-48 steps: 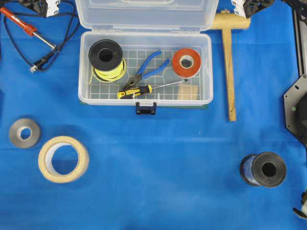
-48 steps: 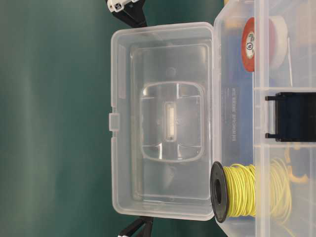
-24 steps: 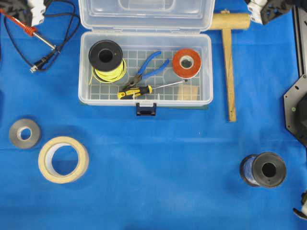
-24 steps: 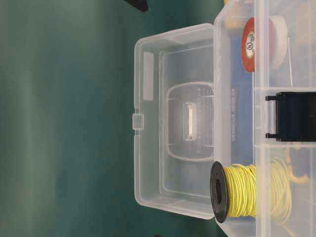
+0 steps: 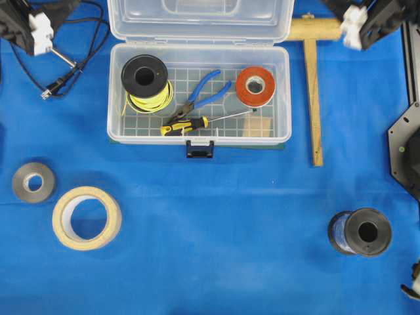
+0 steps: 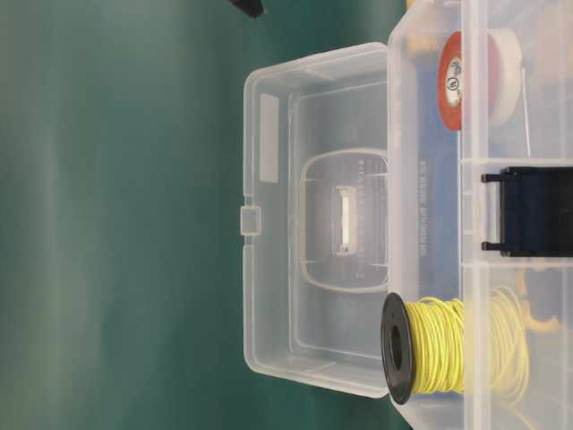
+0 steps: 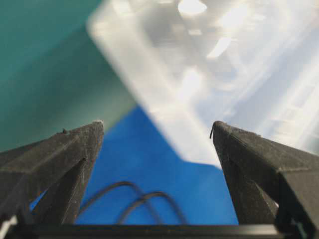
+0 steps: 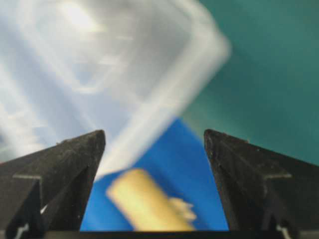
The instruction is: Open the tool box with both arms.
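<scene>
Nearest the front edge of the blue tabletop (image 5: 216, 249) lie a black spool (image 5: 361, 231), a masking-tape ring (image 5: 86, 218) and a grey roll (image 5: 33, 182). The tool box (image 5: 199, 125) sits mid-tabletop with its lid (image 5: 199, 18) swung back and its black latch (image 5: 199, 149) facing front; it holds a yellow wire spool (image 5: 145, 80), blue pliers (image 5: 200, 95), a screwdriver (image 5: 187, 125) and an orange tape roll (image 5: 255, 85). At the far corners, the left tool (image 7: 157, 132) and right tool (image 8: 154, 137) stand released, fingers spread wide, gripping nothing and clear of the lid, with a wooden mallet (image 5: 314, 79) lying right of the box.
</scene>
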Available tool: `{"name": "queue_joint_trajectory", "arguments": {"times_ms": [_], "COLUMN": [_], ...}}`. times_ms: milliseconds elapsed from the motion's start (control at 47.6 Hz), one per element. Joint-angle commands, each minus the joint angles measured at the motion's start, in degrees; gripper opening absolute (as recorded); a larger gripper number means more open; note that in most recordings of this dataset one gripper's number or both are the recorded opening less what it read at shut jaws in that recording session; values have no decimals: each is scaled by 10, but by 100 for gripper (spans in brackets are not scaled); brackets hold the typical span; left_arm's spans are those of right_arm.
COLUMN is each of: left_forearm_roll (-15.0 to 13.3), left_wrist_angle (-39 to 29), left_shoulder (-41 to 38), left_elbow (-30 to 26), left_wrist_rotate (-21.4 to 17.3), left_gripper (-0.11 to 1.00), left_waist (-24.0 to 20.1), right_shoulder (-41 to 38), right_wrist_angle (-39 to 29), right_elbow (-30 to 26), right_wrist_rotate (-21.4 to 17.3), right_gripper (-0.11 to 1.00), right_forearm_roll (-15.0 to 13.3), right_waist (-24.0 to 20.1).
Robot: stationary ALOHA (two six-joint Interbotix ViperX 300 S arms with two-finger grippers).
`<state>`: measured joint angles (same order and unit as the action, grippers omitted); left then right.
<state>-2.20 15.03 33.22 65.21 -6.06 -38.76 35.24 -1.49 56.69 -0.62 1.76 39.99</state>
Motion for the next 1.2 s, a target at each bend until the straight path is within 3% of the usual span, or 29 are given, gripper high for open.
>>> {"name": "queue_joint_trajectory", "arguments": {"times_ms": [0,294,462,735,882,1176], "left_forearm_roll": [0,0,0,0,0,0], "left_wrist_angle": [-5,-26,-26,-26,-44,-165], "left_shoulder": [9,48,65,71,114,247], "left_elbow": [-4,12,18,18,25,40], "left_wrist_rotate": [2,21,21,18,18,20], "left_gripper": [88,88,88,88,88,88], "left_waist": [47,223,288,296,296,296], "right_shoulder": [6,16,11,9,56,185], "right_wrist_angle": [-7,-40,-37,-39,-65,-156], "right_elbow": [-4,3,3,1,10,36], "right_wrist_rotate": [-2,-2,-2,0,-1,-1], "right_gripper": [80,80,80,80,80,80], "right_forearm_roll": [4,4,4,0,0,0], "right_waist": [-46,-242,-315,-323,-323,-323]}}
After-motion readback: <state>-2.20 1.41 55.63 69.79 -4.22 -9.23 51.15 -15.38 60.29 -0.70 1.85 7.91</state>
